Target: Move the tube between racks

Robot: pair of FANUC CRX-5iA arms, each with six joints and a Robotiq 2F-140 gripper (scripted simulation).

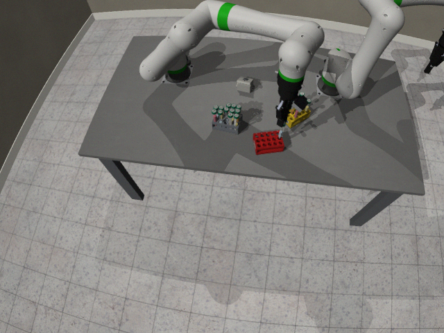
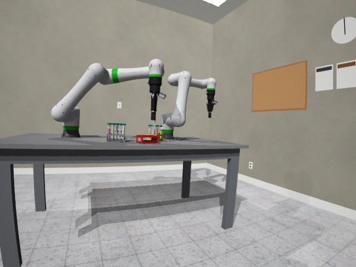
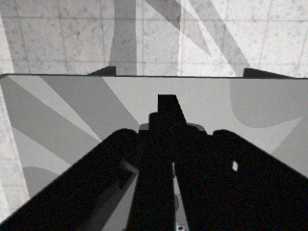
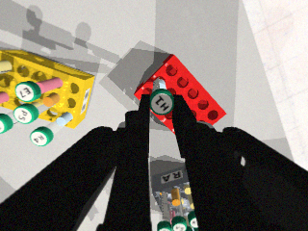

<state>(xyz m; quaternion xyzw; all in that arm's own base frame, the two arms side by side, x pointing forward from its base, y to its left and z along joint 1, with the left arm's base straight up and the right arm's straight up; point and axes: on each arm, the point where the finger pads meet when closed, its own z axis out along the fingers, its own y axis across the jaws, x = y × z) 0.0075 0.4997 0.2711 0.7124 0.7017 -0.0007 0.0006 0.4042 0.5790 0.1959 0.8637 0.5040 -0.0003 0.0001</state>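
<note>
My right gripper [image 1: 281, 123] [image 2: 153, 118] [image 4: 161, 108] is shut on the green cap of tube H1 [image 4: 162, 103], a pale blue tube. It holds it upright over a corner of the red rack [image 1: 268, 143] [image 2: 142, 139] [image 4: 212, 122]; whether its lower end is inside a well I cannot tell. The grey rack RA [image 1: 219, 127] [image 4: 159, 183] holds several green-capped tubes. The yellow rack RB [image 1: 299, 121] [image 4: 82, 78] holds several tubes, with caps E7, P5 and R4 readable. My left gripper [image 1: 427, 70] [image 2: 209, 115] [image 3: 166, 109] is shut and empty, high beyond the table's side.
A small pale box [image 1: 244, 86] stands behind RA on the grey table [image 1: 143, 125]. The red rack stands in front of and between RA and RB. RB is close behind my right gripper, its tubes rising beside it in the right wrist view.
</note>
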